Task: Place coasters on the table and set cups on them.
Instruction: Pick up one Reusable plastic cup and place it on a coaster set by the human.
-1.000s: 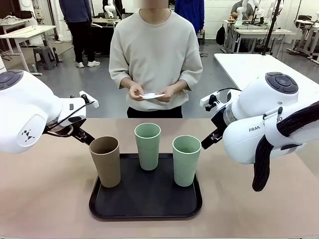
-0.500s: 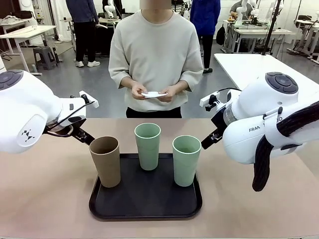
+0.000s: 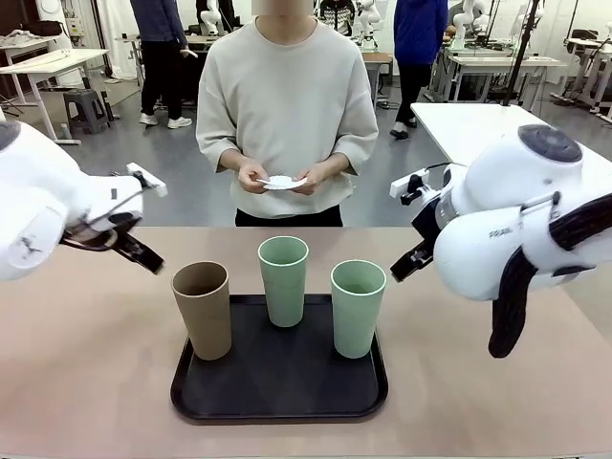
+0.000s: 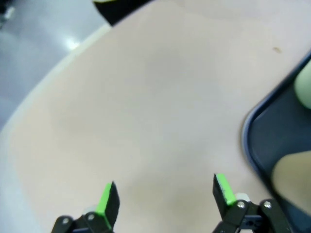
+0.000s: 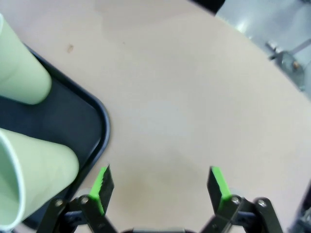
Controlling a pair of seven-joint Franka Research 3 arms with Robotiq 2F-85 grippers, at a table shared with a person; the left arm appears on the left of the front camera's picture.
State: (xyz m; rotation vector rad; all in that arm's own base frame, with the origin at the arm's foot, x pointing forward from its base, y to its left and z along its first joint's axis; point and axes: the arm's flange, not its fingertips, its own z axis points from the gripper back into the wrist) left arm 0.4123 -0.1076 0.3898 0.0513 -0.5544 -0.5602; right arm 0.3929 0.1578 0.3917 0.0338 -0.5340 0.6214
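- left gripper (image 4: pixel 164 190): released, jaws wide apart with nothing between them; it hangs over bare table (image 4: pixel 146 97), just off the left edge of the tray (image 4: pixel 250 141).
- right gripper (image 5: pixel 160 178): released too, jaws spread wide and empty, over bare table just off the tray's right edge.
- the tray is black and lies in the middle of the table, between the two grippers.
- cups: all three stand upright on the tray, apart from one another.
- brown cup (image 3: pixel 203 308) is at the left front, nearest the left gripper.
- green cup (image 3: pixel 284 280) is at the middle back.
- other green cup (image 3: pixel 358 306) is at the right front, nearest the right gripper.
- in the right wrist view both green ones stand inside the tray rim, at the left.
- coasters (image 3: pixel 282 182): white, held flat between the person's hands (image 3: pixel 251 174) at waist height, beyond the table's far edge; how many are stacked there i cannot tell.
- the person (image 3: pixel 287 86) stands at the far side, facing the tray.
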